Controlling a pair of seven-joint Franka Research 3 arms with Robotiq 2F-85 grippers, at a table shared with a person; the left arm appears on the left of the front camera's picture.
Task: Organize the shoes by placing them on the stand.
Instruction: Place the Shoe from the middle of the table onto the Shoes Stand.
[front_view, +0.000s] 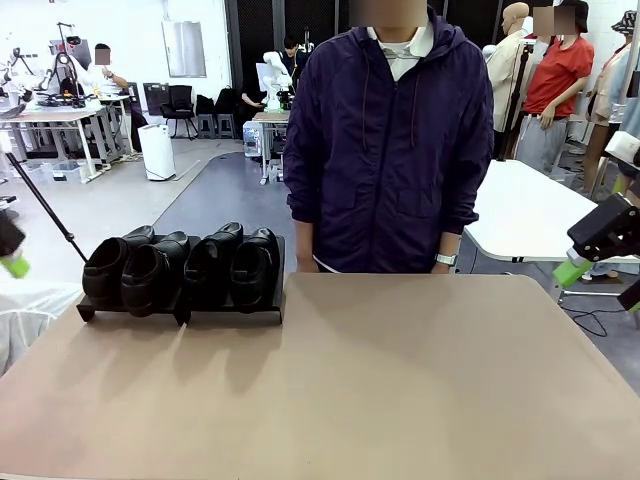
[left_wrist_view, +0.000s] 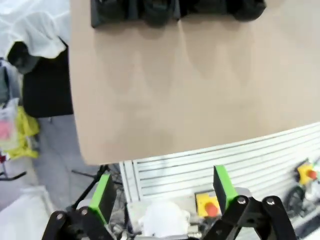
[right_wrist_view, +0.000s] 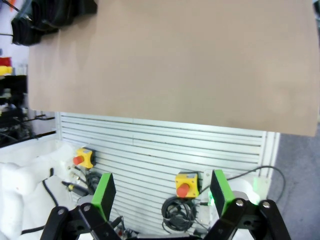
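The shoes are seen to be of glossy black leather, set on a stand finished in matt black, perhaps metal or plastic, though this cannot be told from the blurred views. The table is covered in a smooth, matt tan surface. The person's jacket is made of dark purple cloth with a faint sheen.

Black linkage grippers, left gripper and right gripper, wear bright green pads; the person sports a dark purple zip jacket.
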